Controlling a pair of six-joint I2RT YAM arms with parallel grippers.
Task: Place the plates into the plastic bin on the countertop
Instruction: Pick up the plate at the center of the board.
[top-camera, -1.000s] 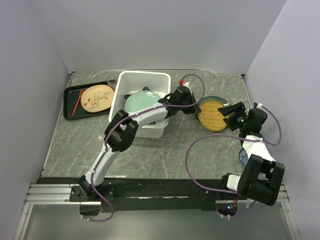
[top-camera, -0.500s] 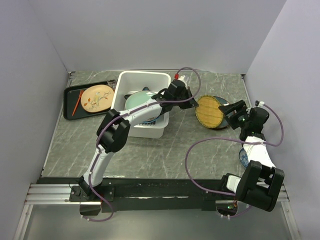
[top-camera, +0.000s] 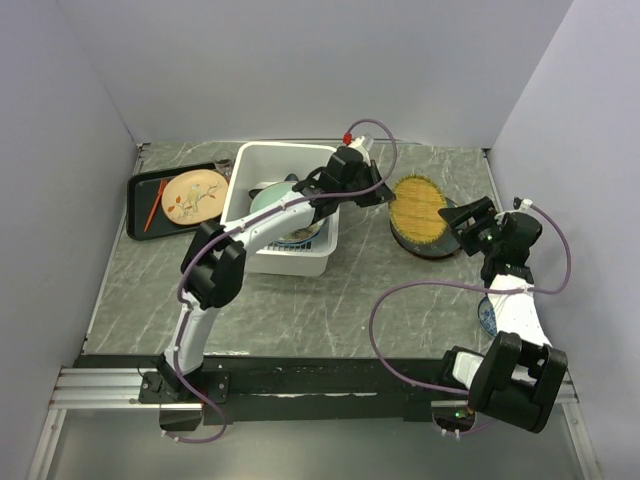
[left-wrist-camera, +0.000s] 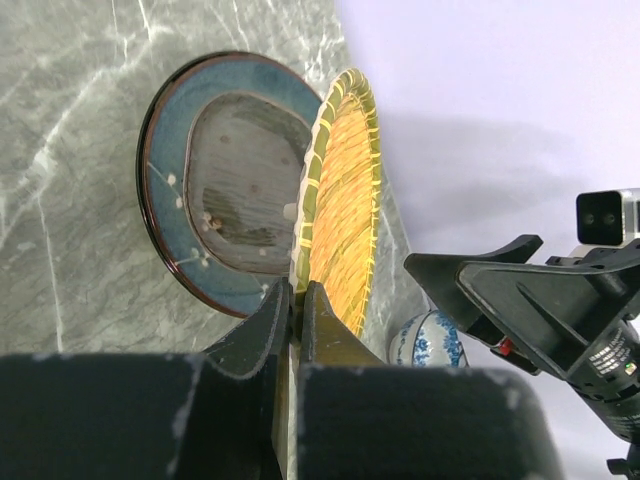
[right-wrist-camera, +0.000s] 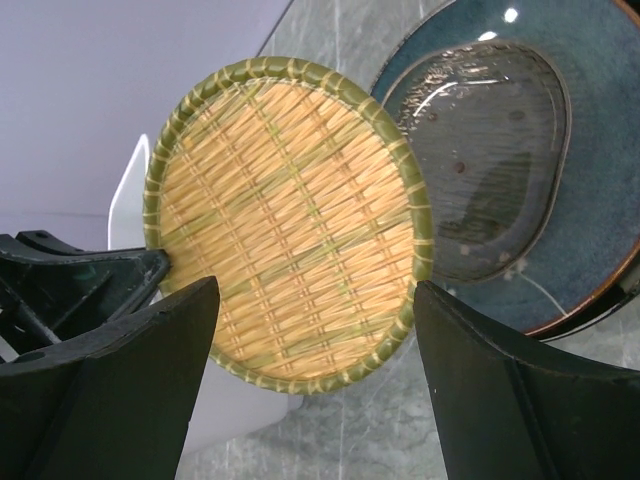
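My left gripper (top-camera: 378, 193) is shut on the near rim of the yellow woven-look plate (top-camera: 420, 205) and holds it tilted on edge above the large dark teal plate (top-camera: 428, 243). In the left wrist view the jaws (left-wrist-camera: 297, 300) pinch the woven plate's (left-wrist-camera: 340, 210) rim, with the teal plate (left-wrist-camera: 220, 180) flat on the countertop behind. My right gripper (top-camera: 457, 222) is open and empty, right of both plates; its wrist view shows the woven plate (right-wrist-camera: 290, 220) between its spread fingers (right-wrist-camera: 110, 380) and the teal plate (right-wrist-camera: 510, 160). The white plastic bin (top-camera: 283, 262) holds a pale green plate (top-camera: 275, 205).
A black tray (top-camera: 140, 215) at the back left carries a tan patterned plate (top-camera: 193, 195) and red chopsticks. A blue-and-white bowl (top-camera: 486, 316) sits by the right arm, also seen in the left wrist view (left-wrist-camera: 430, 340). Grey walls close the back and sides.
My left gripper has lifted the woven plate off the teal plate, tipped it up on edge and carried it a little toward the back. The right gripper has barely moved.
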